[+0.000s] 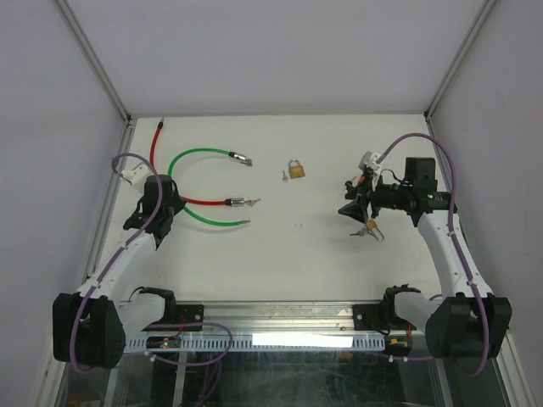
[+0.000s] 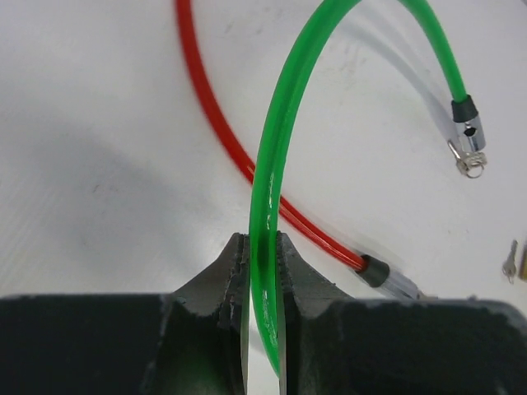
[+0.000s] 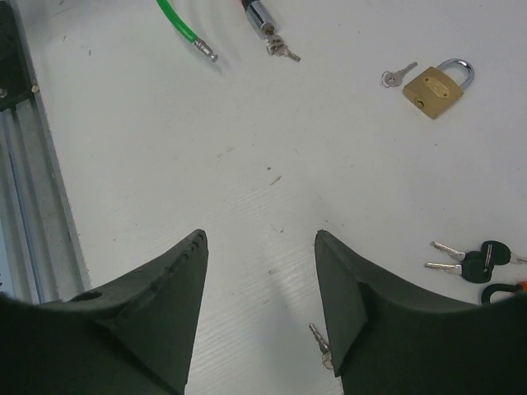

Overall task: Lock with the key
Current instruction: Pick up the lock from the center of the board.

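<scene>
While left end effector (image 2: 262,251) clamps green cable (image 2: 270,164), ends rightward, right end effector (image 3: 259,239) open

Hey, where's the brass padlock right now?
In the top view, the brass padlock lies at the far middle of the table, a small key just left of it, with the green cable farther left.

Glossy green cable (image 2: 272,173), brassy padlock (image 3: 435,87)

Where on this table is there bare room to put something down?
Widest bare patch: the near middle of the table, bordered by the green cable, the padlock and the key bunch. Also the far strip behind the padlock. Crowded: left, where the red cable crosses the green.
</scene>
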Robot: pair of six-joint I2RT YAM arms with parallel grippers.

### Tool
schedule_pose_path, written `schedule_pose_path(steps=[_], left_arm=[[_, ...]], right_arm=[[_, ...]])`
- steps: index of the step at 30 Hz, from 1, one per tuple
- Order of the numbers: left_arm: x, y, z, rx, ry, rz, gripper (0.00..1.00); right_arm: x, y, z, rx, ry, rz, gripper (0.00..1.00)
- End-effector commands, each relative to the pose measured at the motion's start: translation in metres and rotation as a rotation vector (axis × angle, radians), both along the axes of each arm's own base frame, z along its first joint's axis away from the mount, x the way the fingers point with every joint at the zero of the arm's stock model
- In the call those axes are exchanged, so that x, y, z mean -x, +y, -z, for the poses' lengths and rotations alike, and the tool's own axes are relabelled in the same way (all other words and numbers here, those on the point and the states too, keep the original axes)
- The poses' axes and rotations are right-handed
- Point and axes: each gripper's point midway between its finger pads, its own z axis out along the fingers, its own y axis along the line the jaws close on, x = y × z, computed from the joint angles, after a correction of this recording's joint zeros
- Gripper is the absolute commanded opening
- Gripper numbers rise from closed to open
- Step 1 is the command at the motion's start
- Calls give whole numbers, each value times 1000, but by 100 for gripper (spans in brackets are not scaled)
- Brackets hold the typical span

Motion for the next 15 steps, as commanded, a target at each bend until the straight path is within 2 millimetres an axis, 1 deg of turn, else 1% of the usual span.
schedule_pose_path(steps=[1, 5, 10, 12, 15], left_arm=[[-21, -34, -54, -30, -206, 170, 0], [-23, -58, -72, -38, -275, 280, 0], [-23, -82, -95, -38, -364, 400, 0], [-22, -88, -102, -46, -390, 433, 0], [-21, -91, -111, -61, -420, 449, 0]], right_arm=[[3, 5, -14, -33, -71, -40, 57], [4, 6, -15, -44, -74, -47, 57], [7, 10, -18, -69, -70, -66, 57], [9, 12, -19, -80, -68, -76, 57], [11, 14, -20, -96, -64, -89, 57]])
